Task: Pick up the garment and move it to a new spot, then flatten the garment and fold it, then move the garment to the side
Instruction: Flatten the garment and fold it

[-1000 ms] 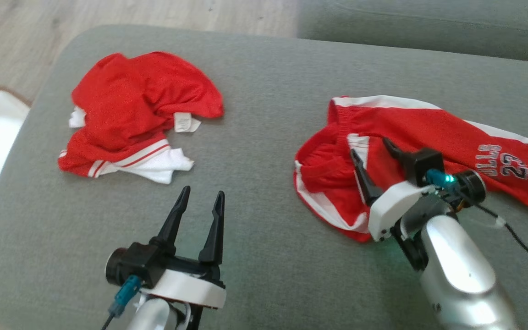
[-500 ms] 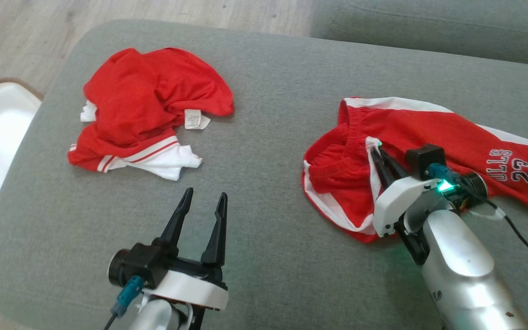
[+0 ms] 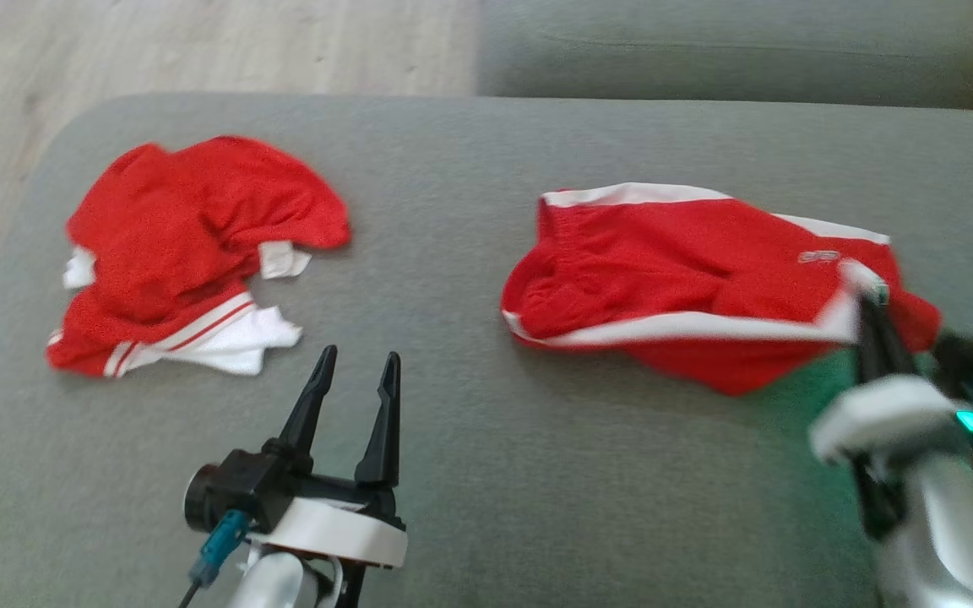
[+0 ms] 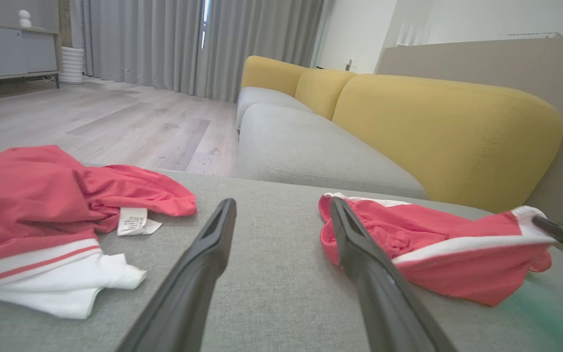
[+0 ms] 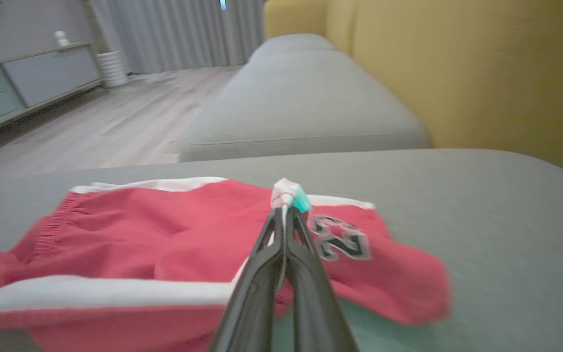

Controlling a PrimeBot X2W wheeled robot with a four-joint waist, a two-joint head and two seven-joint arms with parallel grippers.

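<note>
One hem corner of the limp red mesh shorts (image 3: 664,270) sits pinched in your right gripper (image 3: 868,297); your left gripper (image 3: 353,365) gapes wide.

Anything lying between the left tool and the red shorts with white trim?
Nothing: only bare grey sofa cushion separates the open left tool from the red white-trimmed shorts, per the head view.

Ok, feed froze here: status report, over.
Right gripper shut on red shorts, white trim pinched. Left gripper open, holding nothing. Other red garment lies apart, not in the way.
</note>
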